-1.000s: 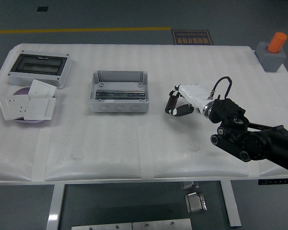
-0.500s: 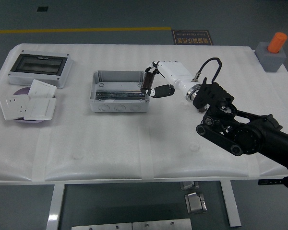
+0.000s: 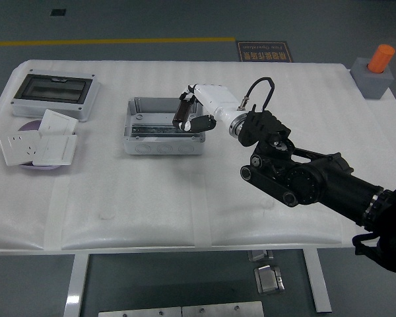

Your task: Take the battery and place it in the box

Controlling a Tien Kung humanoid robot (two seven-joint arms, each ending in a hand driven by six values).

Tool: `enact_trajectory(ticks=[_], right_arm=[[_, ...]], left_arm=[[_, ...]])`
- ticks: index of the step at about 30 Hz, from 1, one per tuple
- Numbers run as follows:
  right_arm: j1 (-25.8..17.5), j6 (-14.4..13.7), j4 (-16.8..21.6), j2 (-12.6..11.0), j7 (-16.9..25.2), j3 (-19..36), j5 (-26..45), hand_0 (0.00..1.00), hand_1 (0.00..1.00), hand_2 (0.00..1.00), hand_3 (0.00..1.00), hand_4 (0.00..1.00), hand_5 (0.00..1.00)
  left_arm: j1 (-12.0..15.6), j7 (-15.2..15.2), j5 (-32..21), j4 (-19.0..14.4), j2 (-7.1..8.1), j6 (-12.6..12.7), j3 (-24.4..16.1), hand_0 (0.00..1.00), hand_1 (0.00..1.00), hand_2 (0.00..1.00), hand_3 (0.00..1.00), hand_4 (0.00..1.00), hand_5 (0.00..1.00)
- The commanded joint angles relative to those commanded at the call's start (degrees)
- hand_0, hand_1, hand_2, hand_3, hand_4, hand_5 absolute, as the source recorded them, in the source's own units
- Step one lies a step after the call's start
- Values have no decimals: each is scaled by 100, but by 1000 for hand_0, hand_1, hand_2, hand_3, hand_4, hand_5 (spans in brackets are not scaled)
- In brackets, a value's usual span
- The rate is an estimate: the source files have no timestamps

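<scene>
The right robot hand [image 3: 193,113] was grasping the black battery [image 3: 183,113] above the grey box [image 3: 162,125] on the desk [image 3: 152,191].

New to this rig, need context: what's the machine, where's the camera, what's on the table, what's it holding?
It is a humanoid robot seen from a camera high on its own side, looking down over a white padded table. Only its black right arm shows, ending in a white five-fingered right hand. The hand is curled around a small dark cylindrical battery, over the right end of an open grey metal box. Far left sit a grey enclosure with a dark window and white wall-socket plates stacked on a round purple disc. At the far right corner is a grey block with an orange cylinder.
</scene>
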Motion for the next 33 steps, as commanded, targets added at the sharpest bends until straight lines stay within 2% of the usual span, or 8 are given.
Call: enact_trajectory(ticks=[1, 6, 7, 13, 17, 24, 33], right_arm=[[10, -1, -47, 19, -7, -26, 8, 911, 837, 830, 865, 980, 582], [41, -13, -176, 92, -34, -120, 26, 911, 837, 830, 865, 980, 582], [45, -11, -189, 103, -39, -129, 27, 998, 942, 941, 969, 998, 633], [59, -6, -234, 131, -62, -163, 28, 998, 951, 946, 982, 998, 649], [63, -30, -153, 9, -53, -140, 62, 998, 951, 946, 982, 998, 649], [-8, 44, 287, -756, -87, -314, 53, 998, 951, 939, 980, 998, 661], [-322, 272, 999, -2033, -70, -869, -284, 998, 909, 882, 961, 998, 661]], left_arm=[[-4, 0, 2, -1, 0, 0, 0, 594, 618, 524, 626, 597, 444], [-15, 5, 16, -2, 3, -3, -1, 594, 618, 524, 626, 597, 444], [-16, 7, 21, -2, 3, -3, -5, 594, 617, 524, 625, 600, 448], [-21, 8, 37, -4, 4, -4, -6, 594, 617, 524, 624, 602, 450], [-15, 12, 47, -3, -2, -5, -12, 594, 617, 524, 624, 602, 450], [-2, 1, -30, 5, -13, 2, 20, 594, 618, 523, 624, 602, 451], [3, -32, -157, 9, -11, 21, 101, 594, 618, 522, 624, 601, 451]])
